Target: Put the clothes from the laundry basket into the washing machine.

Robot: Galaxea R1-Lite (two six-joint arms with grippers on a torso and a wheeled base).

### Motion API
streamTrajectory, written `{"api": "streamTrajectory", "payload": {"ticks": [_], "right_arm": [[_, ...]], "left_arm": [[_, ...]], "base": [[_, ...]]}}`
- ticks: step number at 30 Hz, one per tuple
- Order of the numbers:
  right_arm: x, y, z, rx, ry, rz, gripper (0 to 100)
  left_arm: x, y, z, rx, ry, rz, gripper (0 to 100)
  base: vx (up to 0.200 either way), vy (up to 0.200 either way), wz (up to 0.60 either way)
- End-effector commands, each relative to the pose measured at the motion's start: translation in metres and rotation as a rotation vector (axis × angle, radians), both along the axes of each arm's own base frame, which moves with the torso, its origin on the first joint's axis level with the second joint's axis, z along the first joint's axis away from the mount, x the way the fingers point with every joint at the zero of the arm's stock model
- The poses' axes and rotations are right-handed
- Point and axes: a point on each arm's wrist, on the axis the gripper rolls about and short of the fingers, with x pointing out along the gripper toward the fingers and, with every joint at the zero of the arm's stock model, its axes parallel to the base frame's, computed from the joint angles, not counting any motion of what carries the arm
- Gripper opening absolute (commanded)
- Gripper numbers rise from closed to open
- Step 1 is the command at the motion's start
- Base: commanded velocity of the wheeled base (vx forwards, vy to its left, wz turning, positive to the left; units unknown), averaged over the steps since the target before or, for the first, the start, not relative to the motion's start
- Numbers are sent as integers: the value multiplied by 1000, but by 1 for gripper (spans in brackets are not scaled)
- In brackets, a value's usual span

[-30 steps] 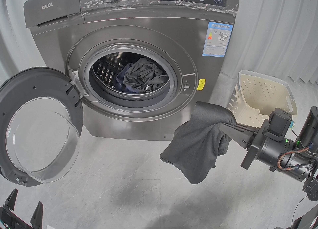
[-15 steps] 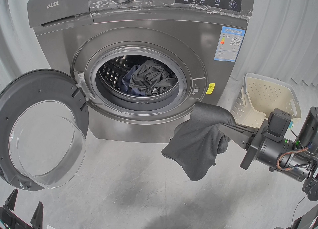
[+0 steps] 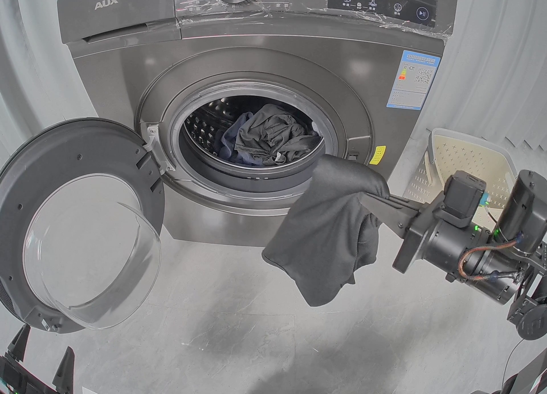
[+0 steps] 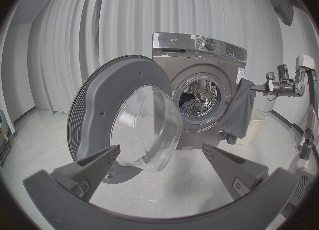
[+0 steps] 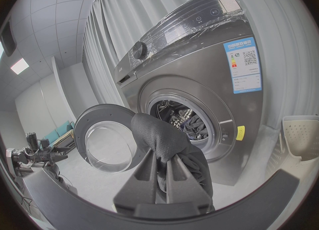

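Head view: washing machine [image 3: 125, 70], floor [image 3: 228, 327], curtains [image 3: 501, 59]

The head camera looks forward and down from close above, taking in the washing machine [image 3: 256, 64], its open door [image 3: 80, 184] on the left and the laundry basket [image 3: 473, 161] on the right. The left wrist camera sits low and farther back, facing the machine past the door. The right wrist camera hangs near the front panel, tilted upward along the dark cloth [image 5: 156, 134]. All three share the drum [image 3: 202, 127] and the door.
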Motion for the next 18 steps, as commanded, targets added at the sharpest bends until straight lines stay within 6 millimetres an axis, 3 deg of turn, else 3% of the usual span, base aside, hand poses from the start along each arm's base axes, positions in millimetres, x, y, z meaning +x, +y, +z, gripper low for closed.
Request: {"api": "streamTrajectory", "payload": {"ticks": [1,9,13,17,18], "right_arm": [[15,18,-3,-3,9,10,0],[20,38,-4,19,12,36,0],[28,51,-5,54,-1,27,0],[33,59,-4,73,-19,31,0],[38,65,-2,89,-32,31,0]], "left_arm": [[0,0,-5,9,3,-1,100],[0,0,-4,34,-16,-3,100],[-9,-1,34,44,-150,-2,100],[-2,-2,49,49,-75,-100,100],[10,-3,54,29,4,-237,100]], "base": [[0,0,0],[0,0,0],[0,0,0],[0,0,0],[0,0,0]]}}
